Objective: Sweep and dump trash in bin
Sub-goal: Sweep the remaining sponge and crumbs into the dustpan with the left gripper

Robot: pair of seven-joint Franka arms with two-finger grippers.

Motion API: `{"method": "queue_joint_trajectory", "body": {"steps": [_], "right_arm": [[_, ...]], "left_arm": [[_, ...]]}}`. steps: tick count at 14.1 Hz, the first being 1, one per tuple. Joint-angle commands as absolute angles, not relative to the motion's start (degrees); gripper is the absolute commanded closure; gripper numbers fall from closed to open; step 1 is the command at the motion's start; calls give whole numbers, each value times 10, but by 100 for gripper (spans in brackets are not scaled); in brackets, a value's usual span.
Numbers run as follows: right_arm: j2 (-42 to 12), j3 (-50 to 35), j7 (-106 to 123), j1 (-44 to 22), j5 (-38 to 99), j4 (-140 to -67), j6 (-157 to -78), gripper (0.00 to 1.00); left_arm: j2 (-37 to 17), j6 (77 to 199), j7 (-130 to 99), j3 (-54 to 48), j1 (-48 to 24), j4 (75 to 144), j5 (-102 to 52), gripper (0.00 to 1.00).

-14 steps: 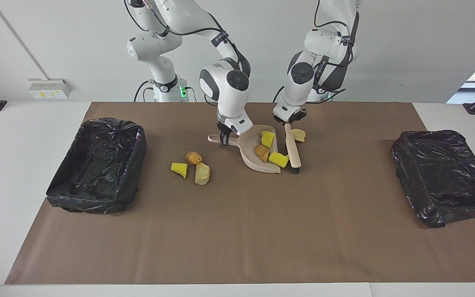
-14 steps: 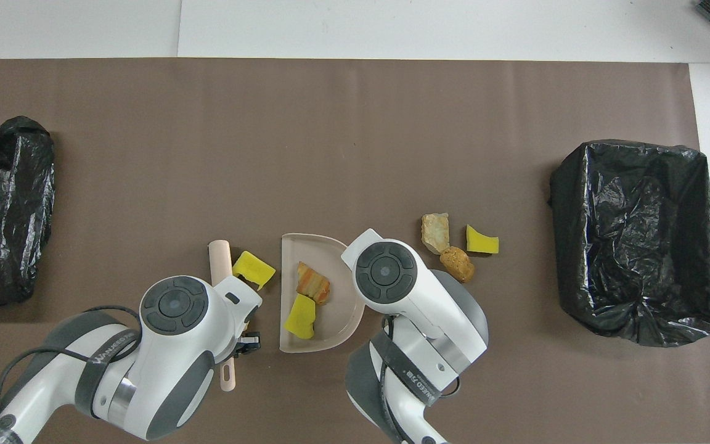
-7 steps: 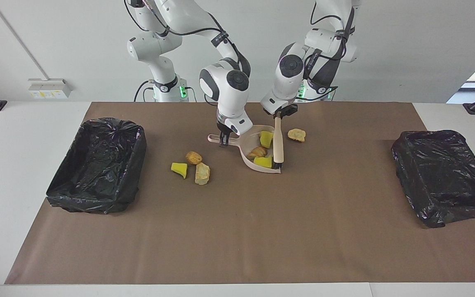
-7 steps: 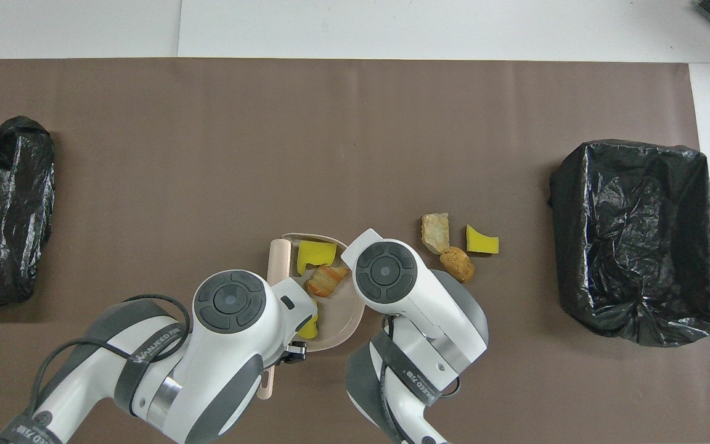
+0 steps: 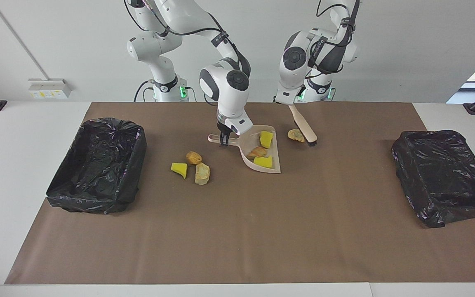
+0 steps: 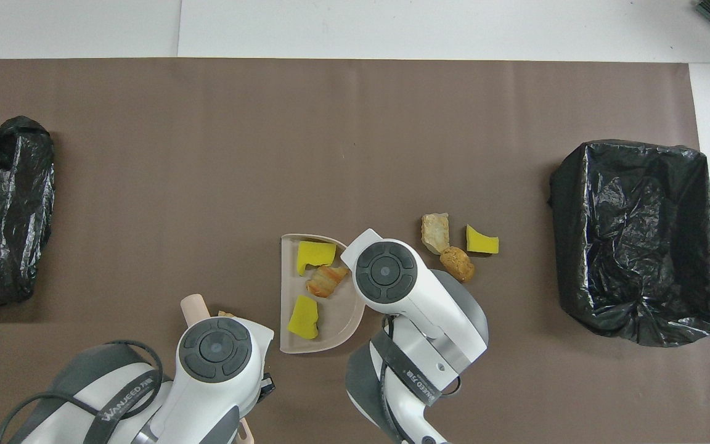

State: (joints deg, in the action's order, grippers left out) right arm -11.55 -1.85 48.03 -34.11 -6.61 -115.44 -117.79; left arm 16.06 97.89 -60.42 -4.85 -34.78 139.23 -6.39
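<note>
The right gripper (image 5: 222, 142) has its jaws clamped on the handle of the pale pink dustpan (image 5: 276, 163), which lies flat near the robots' edge of the tabletop (image 5: 237, 231). Three pieces of trash sit in the pan: two yellow chunks (image 5: 266, 139) and one brown lump (image 5: 257, 152). The left gripper (image 5: 288, 104) holds the beige brush (image 5: 303, 126) with jaws closed on its handle, the brush slanting down so its dark bristles sit just beside a tan lump (image 5: 295, 135) on the brown mat (image 5: 237, 231), toward the left arm's end from the pan. Three more pieces, a yellow wedge (image 5: 179, 168), a round brown lump (image 5: 193, 157) and a pale tan lump (image 5: 202, 173), lie together toward the right arm's end, apart from both grippers. From overhead, the left arm hides nearly all of the brush and the tan lump beside it. A black-lined bin (image 5: 97, 165) stands at each end of the tabletop.
</note>
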Motion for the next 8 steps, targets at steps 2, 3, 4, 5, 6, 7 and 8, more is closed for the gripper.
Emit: {"method": "queue_joint_trajectory", "body": {"steps": [2, 3, 4, 5, 6, 7, 8], "right_arm": [[-116, -20, 502, -335, -76, -1160, -1191, 100], [-117, -20, 503, -334, -76, -1160, -1191, 100], [-117, -20, 503, -334, -76, -1160, -1190, 100], [-117, -20, 503, -334, -76, -1160, -1190, 100], [-117, -20, 503, -334, -76, -1160, -1190, 100], [-117, -20, 503, -334, -76, -1160, -1190, 100], [-117, -20, 503, -334, -76, -1160, -1189, 100]], "left_arm": [[194, 1012, -671, -53, -346, 1449, -52, 100], [189, 1035, -669, -53, -346, 1455, -52, 100], [176, 1068, -659, -54, -347, 1455, -52, 100], [151, 1102, -640, -54, -347, 1450, -52, 100], [137, 1134, -613, -54, -347, 1448, -52, 100], [122, 1168, -573, -54, -347, 1443, -53, 100], [108, 1203, -538, -54, -346, 1428, -53, 100]]}}
